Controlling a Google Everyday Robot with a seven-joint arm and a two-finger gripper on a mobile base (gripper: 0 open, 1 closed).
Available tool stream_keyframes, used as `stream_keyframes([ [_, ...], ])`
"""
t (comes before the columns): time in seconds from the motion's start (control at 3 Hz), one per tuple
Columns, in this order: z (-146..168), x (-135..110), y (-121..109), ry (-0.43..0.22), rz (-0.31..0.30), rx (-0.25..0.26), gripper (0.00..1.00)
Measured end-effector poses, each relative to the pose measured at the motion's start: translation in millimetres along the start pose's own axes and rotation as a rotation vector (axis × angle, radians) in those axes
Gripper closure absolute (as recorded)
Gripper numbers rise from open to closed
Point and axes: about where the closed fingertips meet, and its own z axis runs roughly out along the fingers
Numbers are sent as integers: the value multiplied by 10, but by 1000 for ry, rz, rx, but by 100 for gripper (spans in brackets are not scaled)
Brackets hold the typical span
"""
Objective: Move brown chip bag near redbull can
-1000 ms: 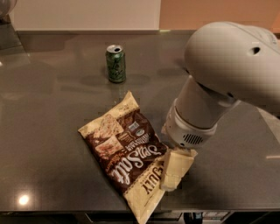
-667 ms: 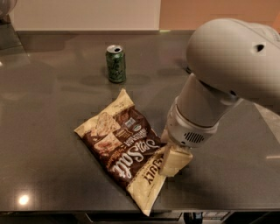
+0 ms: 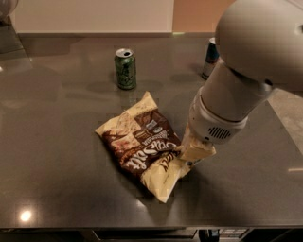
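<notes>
The brown chip bag (image 3: 142, 144) lies on the dark table (image 3: 57, 156) at its middle, dark brown with cream ends and white script. My gripper (image 3: 195, 152) is at the bag's right edge, shut on that edge, with the big white arm (image 3: 246, 80) above it. The redbull can (image 3: 211, 57) stands upright at the back right, partly hidden behind the arm. It is slim, blue and silver. The bag is well short of the can, in front of it and to its left.
A shorter green can (image 3: 125, 69) stands upright behind the bag at the back centre. The table's front edge (image 3: 142, 228) runs just below the bag. A light wall (image 3: 94, 14) borders the far side.
The bag has shifted to the right and toward the back with my gripper on its edge. The arm has moved so that the redbull can now shows behind it.
</notes>
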Motion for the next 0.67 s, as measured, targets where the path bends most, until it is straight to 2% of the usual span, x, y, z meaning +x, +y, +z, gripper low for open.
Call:
stream_keyframes([
  [0.33,-250,86,-299,6,7,83,100],
  [0.67,-475,182,-666,20,5,159,100],
])
